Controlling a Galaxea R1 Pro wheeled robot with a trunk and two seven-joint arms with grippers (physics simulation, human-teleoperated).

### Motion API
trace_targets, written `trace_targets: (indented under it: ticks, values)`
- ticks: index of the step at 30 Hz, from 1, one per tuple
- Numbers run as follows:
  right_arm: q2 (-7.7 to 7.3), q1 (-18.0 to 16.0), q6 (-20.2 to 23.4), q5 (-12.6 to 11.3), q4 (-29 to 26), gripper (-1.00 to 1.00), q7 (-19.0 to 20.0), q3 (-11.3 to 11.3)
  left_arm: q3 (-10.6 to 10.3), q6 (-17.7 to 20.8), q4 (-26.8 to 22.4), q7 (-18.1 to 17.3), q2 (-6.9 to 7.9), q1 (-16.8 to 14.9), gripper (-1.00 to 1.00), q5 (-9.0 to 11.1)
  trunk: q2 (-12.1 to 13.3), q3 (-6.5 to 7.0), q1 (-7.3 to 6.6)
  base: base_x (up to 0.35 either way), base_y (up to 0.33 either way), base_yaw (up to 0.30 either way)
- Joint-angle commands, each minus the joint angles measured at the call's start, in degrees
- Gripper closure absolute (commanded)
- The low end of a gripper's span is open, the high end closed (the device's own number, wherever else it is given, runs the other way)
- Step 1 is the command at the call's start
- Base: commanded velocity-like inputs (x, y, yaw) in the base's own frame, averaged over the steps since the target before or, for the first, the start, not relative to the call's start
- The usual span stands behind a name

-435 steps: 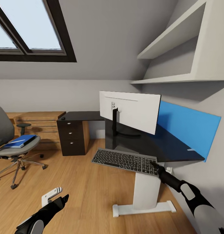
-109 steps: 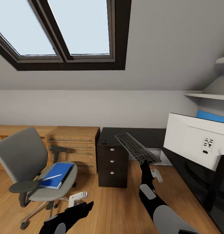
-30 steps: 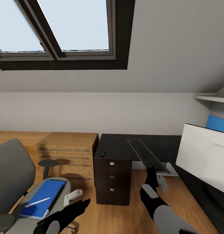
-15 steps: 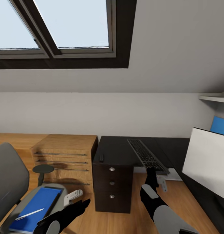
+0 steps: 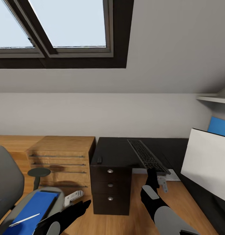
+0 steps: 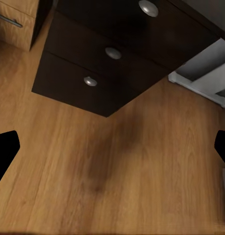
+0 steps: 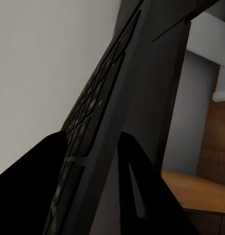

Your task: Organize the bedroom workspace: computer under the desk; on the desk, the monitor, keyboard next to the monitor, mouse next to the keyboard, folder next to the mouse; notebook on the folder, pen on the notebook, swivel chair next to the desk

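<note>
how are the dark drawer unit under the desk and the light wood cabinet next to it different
The drawer unit is near-black with three round silver knobs; the wood cabinet is pale wood with long thin bar handles. The drawer unit sits under the glossy black top of the desk, while the cabinet stands apart, with its own wood top. The cabinet looks wider. Both stand on the wood floor by the same wall, with drawer fronts facing the room.

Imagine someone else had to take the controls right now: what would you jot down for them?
Right gripper: shut on the keyboard, held over the desk near its front edge.
Left gripper: open, empty, above the floor.
Monitor stands on the desk.
Folder with the pen on it lies on the swivel chair.
Left: set keyboard down by the monitor, then move the chair's items.
</note>
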Motion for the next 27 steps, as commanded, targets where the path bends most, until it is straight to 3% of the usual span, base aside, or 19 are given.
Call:
trace_targets:
  ticks: [1, 18, 27]
  values:
    - [0.04, -0.1, -0.1, -0.5, 0.0, 1.0, 0.6, -0.1, 0.0, 0.2, -0.1, 0.5, 0.0, 0.0, -1.0, 0.6, 0.0, -0.07, 0.0, 0.0, 0.0, -0.233]
    - [0.04, -0.1, -1.0, -0.1, 0.2, 1.0, 0.4, 0.1, 0.0, 0.2, -0.1, 0.6, 0.0, 0.0, -1.0, 0.5, 0.0, -0.07, 0.0, 0.0, 0.0, -0.051]
    - [0.04, -0.1, -7.4, -0.1, 1.1, 1.0, 0.2, 0.1, 0.0, 0.2, -0.1, 0.6, 0.0, 0.0, -1.0, 0.5, 0.0, -0.07, 0.0, 0.0, 0.0, 0.0]
